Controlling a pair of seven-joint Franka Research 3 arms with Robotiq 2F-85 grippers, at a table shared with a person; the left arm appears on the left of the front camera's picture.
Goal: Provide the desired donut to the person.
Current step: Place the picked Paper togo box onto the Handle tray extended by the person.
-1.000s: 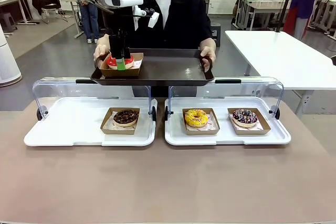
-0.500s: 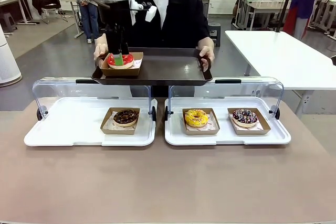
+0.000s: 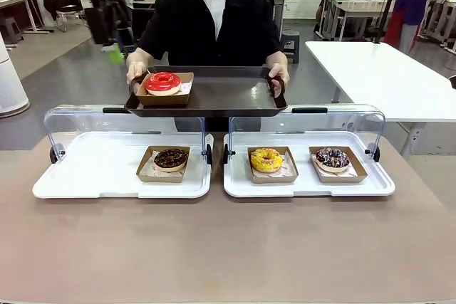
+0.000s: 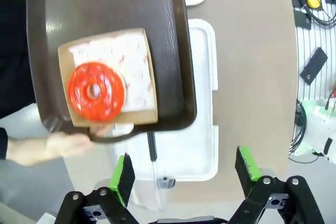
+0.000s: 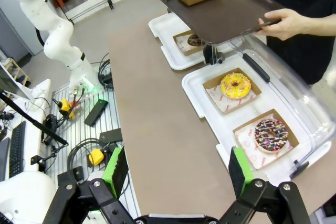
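Red donut (image 3: 162, 82) lies in its card box (image 3: 165, 98) at the left end of the dark tray (image 3: 228, 94), which the person (image 3: 214, 26) holds level with both hands at the far side of the table (image 3: 228, 247). Up and to the left of it, the left gripper (image 4: 185, 169) hangs well apart from the box. Its fingers are spread wide with nothing between them, and its wrist view looks down on the donut from above.

In the left case (image 3: 85, 176) on the table, a chocolate donut (image 3: 171, 158) sits untouched. In the right case (image 3: 306, 186) are a yellow donut (image 3: 266, 159) and, to its right, a sprinkled donut (image 3: 333, 157). Both clear lids are up.

The right gripper (image 5: 176, 170) is over the near right of the table, jaws apart and empty, well away from every donut.

The handover looks done: the red donut is on the person's tray and no gripper touches it. Whether red was the one wanted cannot be told from here. What seems left is for the left arm to get clear of the person and the tray.
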